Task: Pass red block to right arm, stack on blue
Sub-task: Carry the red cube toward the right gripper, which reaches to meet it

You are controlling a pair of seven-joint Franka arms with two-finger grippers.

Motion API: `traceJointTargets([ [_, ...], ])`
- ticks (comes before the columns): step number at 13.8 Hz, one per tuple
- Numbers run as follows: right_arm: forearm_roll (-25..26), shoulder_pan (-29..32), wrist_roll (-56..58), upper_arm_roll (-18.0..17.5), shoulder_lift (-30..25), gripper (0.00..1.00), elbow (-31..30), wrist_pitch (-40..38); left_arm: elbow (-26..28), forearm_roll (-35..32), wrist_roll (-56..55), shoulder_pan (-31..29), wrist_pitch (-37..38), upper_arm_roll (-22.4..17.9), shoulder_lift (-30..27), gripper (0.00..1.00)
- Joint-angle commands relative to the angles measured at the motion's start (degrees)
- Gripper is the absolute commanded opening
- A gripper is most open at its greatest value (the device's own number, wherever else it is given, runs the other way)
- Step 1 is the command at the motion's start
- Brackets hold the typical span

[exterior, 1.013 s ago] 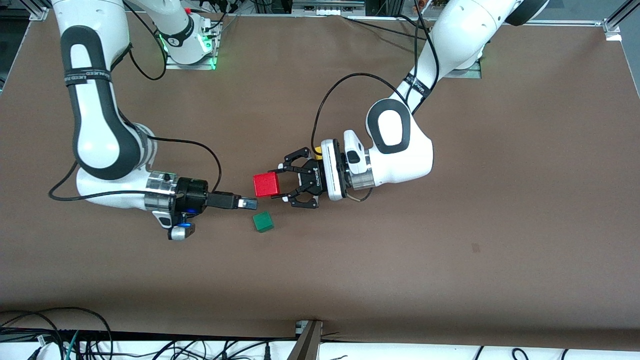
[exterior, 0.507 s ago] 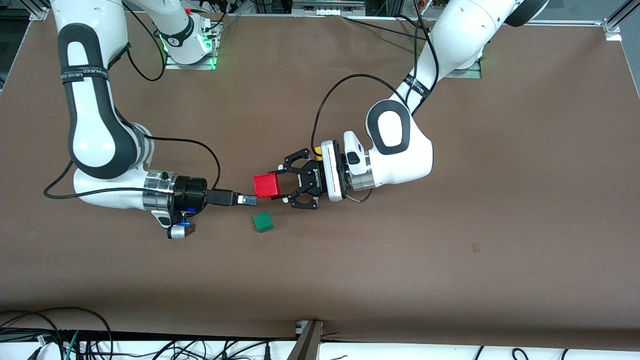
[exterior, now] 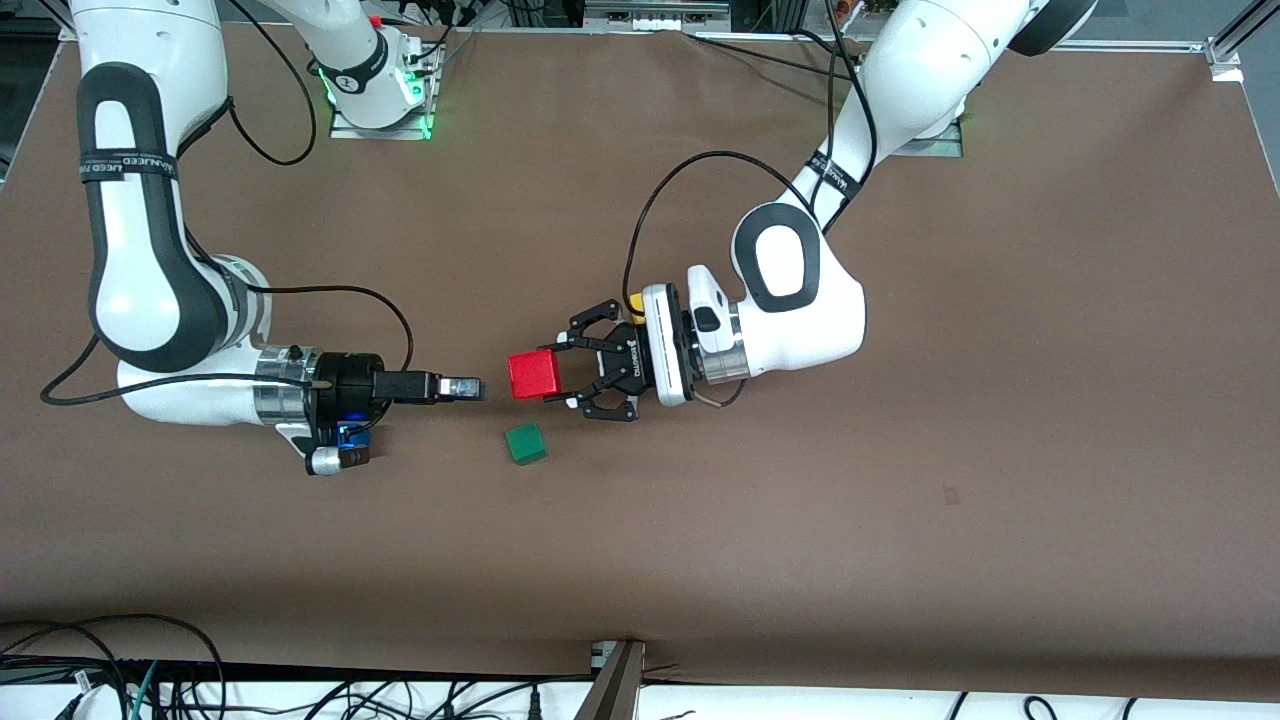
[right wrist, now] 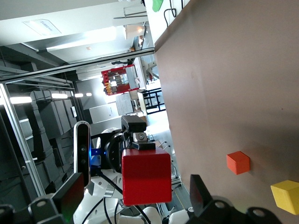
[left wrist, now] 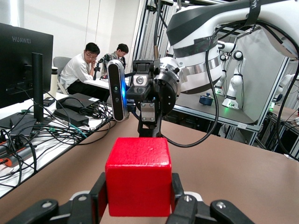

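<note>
Red block [exterior: 533, 375] (small bright cube, plain faces, crisp edges) clamped by two opposite sides in left end effector [exterior: 563, 372], held in the air over the middle of the table [exterior: 900, 550], well away from every edge. Left end effector turned sideways, pointing toward the right arm's end. Right end effector [exterior: 470, 387] facing it over the table, fingers apart, empty, tips just short of the block, not touching. Green cube [exterior: 526, 443] resting on the table near the spot under the block, toward the front camera's edge.
</note>
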State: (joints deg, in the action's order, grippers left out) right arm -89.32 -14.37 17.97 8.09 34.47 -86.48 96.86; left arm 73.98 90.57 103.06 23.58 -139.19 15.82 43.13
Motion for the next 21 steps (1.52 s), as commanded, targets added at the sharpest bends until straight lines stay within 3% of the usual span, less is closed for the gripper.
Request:
traceJointTargets([
  [1, -7.4, 0.9, 4.6, -0.3, 2.0, 1.0, -1.2, -4.6, -2.1, 2.1, 1.2, 1.0, -0.6, -0.7, 0.9, 0.0],
  [9, -15.7, 0.4, 7.3, -0.6, 4.3, 1.0, -3.0, -6.2, -2.7, 2.1, 1.1, 1.0, -0.6, -0.7, 1.3, 0.0],
  [21, -17.9, -2.5, 7.3, -0.7, 4.7, 0.99, -2.8, -2.4, -3.5, 2.1, 1.2, 1.0, -0.6, -0.7, 1.7, 0.0],
])
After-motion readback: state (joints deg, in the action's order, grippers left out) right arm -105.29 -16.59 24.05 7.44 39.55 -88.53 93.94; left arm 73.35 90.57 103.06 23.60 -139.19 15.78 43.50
